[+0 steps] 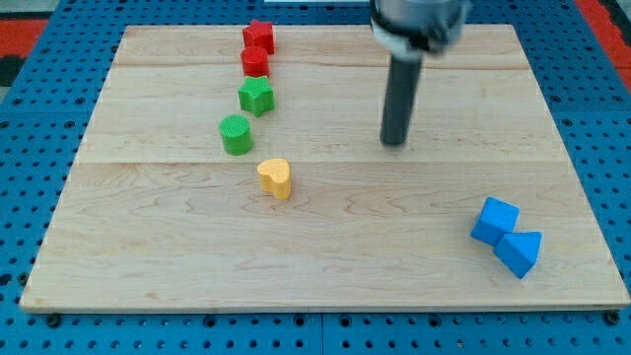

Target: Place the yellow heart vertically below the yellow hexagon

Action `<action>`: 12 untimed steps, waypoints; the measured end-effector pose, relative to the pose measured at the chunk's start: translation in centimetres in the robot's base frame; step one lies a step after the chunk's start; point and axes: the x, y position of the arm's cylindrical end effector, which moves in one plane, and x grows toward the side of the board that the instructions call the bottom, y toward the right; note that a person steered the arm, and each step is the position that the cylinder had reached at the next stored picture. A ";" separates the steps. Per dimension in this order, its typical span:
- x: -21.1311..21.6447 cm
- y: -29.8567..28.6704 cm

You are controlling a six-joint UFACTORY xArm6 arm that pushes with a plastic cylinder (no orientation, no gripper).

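Note:
The yellow heart (275, 178) lies left of the board's middle. No yellow hexagon shows in this view. My tip (394, 142) rests on the board well to the right of the heart and a little higher in the view, touching no block.
A line of blocks runs up from the heart: a green cylinder (236, 134), a green star (256, 96), a red cylinder (255, 61) and a red star (259, 36). Two blue blocks (495, 220) (520, 251) touch at the lower right. The wooden board (148, 256) sits on a blue pegboard.

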 end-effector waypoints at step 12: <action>-4.5 -9.4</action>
